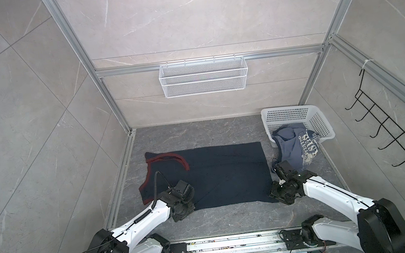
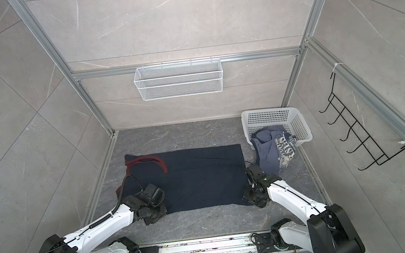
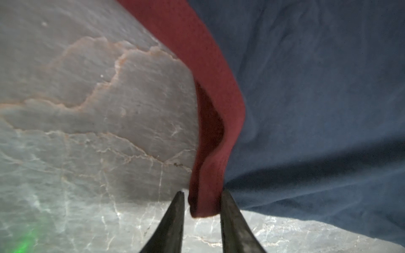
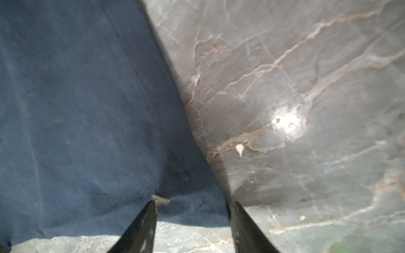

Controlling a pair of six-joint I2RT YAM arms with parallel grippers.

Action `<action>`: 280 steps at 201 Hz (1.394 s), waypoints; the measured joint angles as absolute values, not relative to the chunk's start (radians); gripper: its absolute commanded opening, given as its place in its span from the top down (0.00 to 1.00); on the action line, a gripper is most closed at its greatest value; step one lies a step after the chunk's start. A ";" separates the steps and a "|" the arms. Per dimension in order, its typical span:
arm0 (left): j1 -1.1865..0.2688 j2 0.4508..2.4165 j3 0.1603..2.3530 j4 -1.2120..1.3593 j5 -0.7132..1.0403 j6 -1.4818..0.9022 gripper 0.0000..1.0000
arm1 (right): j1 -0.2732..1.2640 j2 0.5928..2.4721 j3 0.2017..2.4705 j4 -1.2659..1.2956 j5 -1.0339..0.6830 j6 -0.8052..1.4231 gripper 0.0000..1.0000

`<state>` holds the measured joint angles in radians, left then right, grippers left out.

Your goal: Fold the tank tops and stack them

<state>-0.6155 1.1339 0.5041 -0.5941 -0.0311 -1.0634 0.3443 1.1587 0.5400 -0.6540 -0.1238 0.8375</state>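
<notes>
The dark navy tank top (image 1: 227,171) (image 2: 202,176) with maroon trim lies spread flat across the middle of the table in both top views. Both arms reach down to its near edge. In the left wrist view my left gripper (image 3: 203,192) straddles a fold of the maroon trim (image 3: 210,87). One finger touches the trim and a thin gap shows at the other. In the right wrist view my right gripper (image 4: 193,202) stands open around the near right corner of the navy cloth (image 4: 87,109). The slate-blue tank top (image 1: 300,149) (image 2: 277,152) spills crumpled out of the white basket (image 1: 285,108).
The white basket sits at the back right of the grey marble table (image 1: 197,135). A white wire basket (image 1: 203,76) hangs on the back rail. A black hook rack (image 1: 389,131) is on the right wall. Aluminium frame rails (image 1: 121,178) border the table.
</notes>
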 measured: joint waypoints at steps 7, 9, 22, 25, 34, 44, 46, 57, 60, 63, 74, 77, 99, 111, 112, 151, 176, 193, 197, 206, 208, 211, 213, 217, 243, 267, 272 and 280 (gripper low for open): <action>-0.616 1.134 0.499 -0.590 -0.033 -1.064 0.75 | 0.349 1.159 0.540 -0.655 -0.118 0.844 0.53; -0.616 1.134 0.498 -0.588 -0.035 -1.063 0.75 | 0.350 1.159 0.540 -0.655 -0.115 0.845 0.53; -0.616 1.135 0.497 -0.581 -0.038 -1.063 0.77 | 0.358 1.159 0.540 -0.655 -0.107 0.853 0.56; -0.616 1.137 0.497 -0.580 -0.040 -1.063 0.78 | 0.361 1.158 0.540 -0.657 -0.104 0.854 0.57; -0.617 1.139 0.497 -0.575 -0.044 -1.063 0.79 | 0.366 1.158 0.540 -0.659 -0.097 0.860 0.58; -0.617 1.141 0.497 -0.572 -0.047 -1.064 0.80 | 0.371 1.155 0.536 -0.662 -0.089 0.870 0.58; -0.617 1.141 0.497 -0.571 -0.046 -1.063 0.80 | 0.372 1.153 0.535 -0.663 -0.088 0.870 0.58; -0.617 1.142 0.497 -0.569 -0.047 -1.063 0.81 | 0.377 1.147 0.530 -0.672 -0.080 0.876 0.56; -0.618 1.142 0.497 -0.569 -0.047 -1.064 0.82 | 0.379 1.143 0.529 -0.674 -0.078 0.878 0.56; -0.618 1.142 0.496 -0.567 -0.047 -1.063 0.82 | 0.380 1.140 0.529 -0.677 -0.075 0.879 0.55; -0.618 1.142 0.496 -0.565 -0.048 -1.064 0.83 | 0.384 1.133 0.528 -0.684 -0.070 0.883 0.56; -0.618 1.142 0.495 -0.564 -0.048 -1.064 0.84 | 0.385 1.131 0.528 -0.685 -0.070 0.883 0.56; -0.618 1.142 0.495 -0.558 -0.049 -1.064 0.86 | 0.389 1.133 0.527 -0.684 -0.067 0.890 0.61; -0.618 1.142 0.495 -0.554 -0.048 -1.064 0.88 | 0.393 1.139 0.527 -0.683 -0.067 0.896 0.66; -0.618 1.142 0.495 -0.554 -0.048 -1.064 0.89 | 0.393 1.140 0.527 -0.684 -0.067 0.896 0.67; -0.618 1.141 0.495 -0.545 -0.048 -1.063 0.95 | 0.402 1.121 0.515 -0.683 -0.051 0.922 0.89; -0.620 1.124 0.496 -0.548 -0.048 -1.062 0.96 | 0.405 1.094 0.516 -0.696 -0.031 0.924 0.99; -0.620 1.102 0.516 -0.565 -0.049 -1.056 0.97 | 0.406 1.082 0.542 -0.738 0.004 0.923 1.00; -0.622 1.095 0.525 -0.572 -0.050 -1.055 0.97 | 0.406 1.077 0.551 -0.749 0.016 0.921 1.00; -0.622 1.079 0.550 -0.587 -0.051 -1.054 0.97 | 0.406 1.063 0.576 -0.770 0.042 0.920 1.00; -0.622 1.074 0.556 -0.589 -0.051 -1.054 0.97 | 0.406 1.060 0.580 -0.774 0.046 0.920 1.00; -0.622 1.070 0.562 -0.591 -0.051 -1.054 0.97 | 0.406 1.054 0.590 -0.780 0.055 0.919 1.00; -0.622 1.066 0.569 -0.593 -0.052 -1.054 0.97 | 0.406 1.051 0.594 -0.782 0.059 0.918 1.00; -0.622 1.059 0.579 -0.596 -0.052 -1.054 0.97 | 0.406 1.044 0.607 -0.790 0.070 0.916 1.00; -0.622 1.044 0.640 -0.603 -0.062 -1.052 0.97 | 0.406 1.032 0.698 -0.813 0.124 0.896 1.00; -0.621 1.097 0.709 -0.604 -0.080 -1.044 0.97 | 0.405 1.079 0.780 -0.812 0.149 0.875 1.00; -0.618 1.116 0.727 -0.604 -0.083 -1.041 0.98 | 0.403 1.095 0.797 -0.810 0.151 0.868 1.00; -0.611 1.143 0.751 -0.601 -0.085 -1.036 0.98 | 0.397 1.118 0.822 -0.807 0.155 0.858 1.00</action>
<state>-0.6113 1.1431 0.7513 -0.6014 -0.0853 -1.0359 0.3969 1.1183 0.8219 -0.8070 0.1551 0.8577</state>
